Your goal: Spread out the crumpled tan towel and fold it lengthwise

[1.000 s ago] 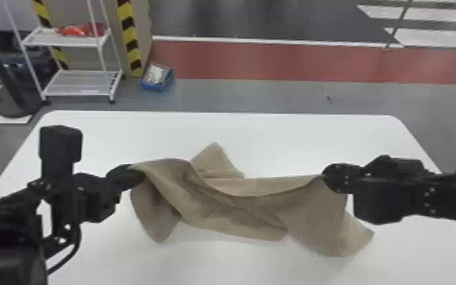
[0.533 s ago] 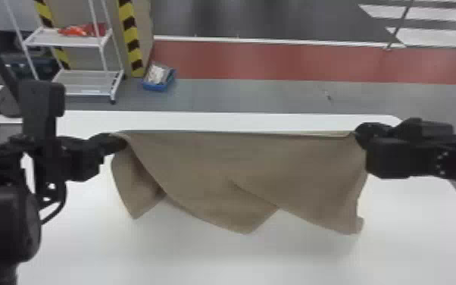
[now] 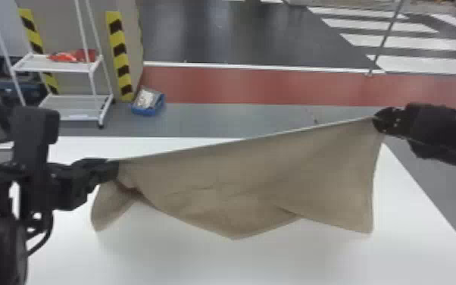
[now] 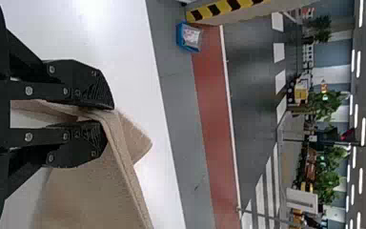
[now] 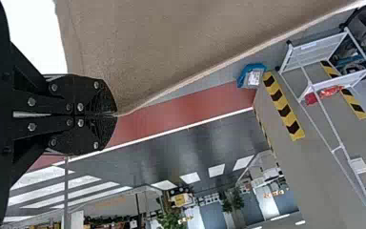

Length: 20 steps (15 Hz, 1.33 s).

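head view, towel (image 3: 253,182) hanging from right tool (image 3: 377,120)

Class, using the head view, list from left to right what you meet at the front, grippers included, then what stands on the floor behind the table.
Front: left gripper → tan towel → right gripper.
Behind: white rack → blue box → thin pole.

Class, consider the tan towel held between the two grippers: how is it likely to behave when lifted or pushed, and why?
The towel is probably floppy: its lower edge hangs in uneven points. It seems light for its size, as two pinches hold it up. A push would likely crumple it, since it folds over beside the left gripper.
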Available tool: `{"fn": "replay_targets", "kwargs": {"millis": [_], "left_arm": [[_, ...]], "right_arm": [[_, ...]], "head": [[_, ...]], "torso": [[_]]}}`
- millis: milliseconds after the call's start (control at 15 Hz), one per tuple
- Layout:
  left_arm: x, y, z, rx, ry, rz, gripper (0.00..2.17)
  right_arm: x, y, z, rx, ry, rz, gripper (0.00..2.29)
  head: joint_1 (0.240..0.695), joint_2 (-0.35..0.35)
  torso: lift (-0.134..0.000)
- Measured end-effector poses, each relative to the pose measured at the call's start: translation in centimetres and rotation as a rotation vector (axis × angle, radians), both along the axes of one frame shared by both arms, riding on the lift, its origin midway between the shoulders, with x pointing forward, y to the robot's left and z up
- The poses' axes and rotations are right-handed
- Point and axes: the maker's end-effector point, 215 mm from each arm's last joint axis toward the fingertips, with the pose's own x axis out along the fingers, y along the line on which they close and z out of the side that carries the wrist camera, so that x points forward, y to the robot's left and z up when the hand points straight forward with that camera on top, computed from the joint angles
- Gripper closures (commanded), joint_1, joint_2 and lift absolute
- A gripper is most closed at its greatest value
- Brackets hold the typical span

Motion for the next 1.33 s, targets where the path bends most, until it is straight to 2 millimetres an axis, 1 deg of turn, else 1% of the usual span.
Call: {"fn": "replay_targets", "kwargs": {"millis": [67,133,200,267,333,533,733,867,933,1000,1133,1333], "left_arm": [[-0.5,-0.6,-1.5,0.003,0.017,-0.02,0.0],[-1.1,-1.3,-3.0,0.007,0.033,-0.043,0.0],[-1.6,-1.8,-4.2,0.013,0.044,-0.061,0.01],[-2.2,-2.3,-5.4,0.019,0.058,-0.076,0.01],[-2.8,-2.8,-6.4,0.019,0.069,-0.092,0.01],[-3.8,-3.0,-7.5,0.015,0.079,-0.111,0.04],[-4.5,-2.5,-8.0,0.023,0.068,-0.105,0.04],[-4.7,-2.1,-7.7,0.023,0.041,-0.103,0.06],[-4.7,-1.5,-7.3,0.018,0.023,-0.091,0.09],[-4.8,-1.0,-7.0,0.013,0.011,-0.078,0.1],[-5.1,-0.4,-6.7,0.016,-0.017,-0.062,0.14],[-5.6,-0.9,-6.1,0.035,-0.075,-0.083,0.15]], "right_arm": [[-0.1,-0.5,-0.6,0.005,0.017,-0.006,2.08],[-0.3,-0.8,-1.7,0.007,0.043,-0.01,2.08],[-0.6,-1.0,-2.9,0.005,0.066,-0.014,2.08],[-1.0,-1.3,-4.3,0.004,0.093,-0.02,2.08],[-1.3,-1.4,-5.5,0.006,0.116,-0.024,2.08],[-2.1,-1.8,-8.4,0.022,0.171,-0.036,2.08],[-2.7,-2.9,-10.9,0.048,0.206,-0.066,2.08],[-3.1,-3.6,-12.4,0.072,0.225,-0.085,2.08],[-3.3,-3.8,-13.2,0.082,0.231,-0.09,2.08],[-3.5,-3.9,-13.9,0.084,0.235,-0.09,2.08],[-4.4,-3.7,-16.1,0.062,0.256,-0.058,2.08],[-5.3,-3.8,-19.0,0.047,0.29,-0.048,2.08]], "head": [[0.633,-0.141],[0.647,-0.151],[0.679,-0.169],[0.695,-0.177],[0.695,-0.183],[0.695,-0.196],[0.695,-0.202],[0.695,-0.209],[0.695,-0.208],[0.695,-0.205],[0.695,-0.199],[0.695,-0.204]], "torso": [[-0.124],[-0.124],[-0.124],[-0.124],[-0.124],[-0.124],[-0.124],[-0.124],[-0.124],[-0.124],[-0.124],[-0.124]]}}
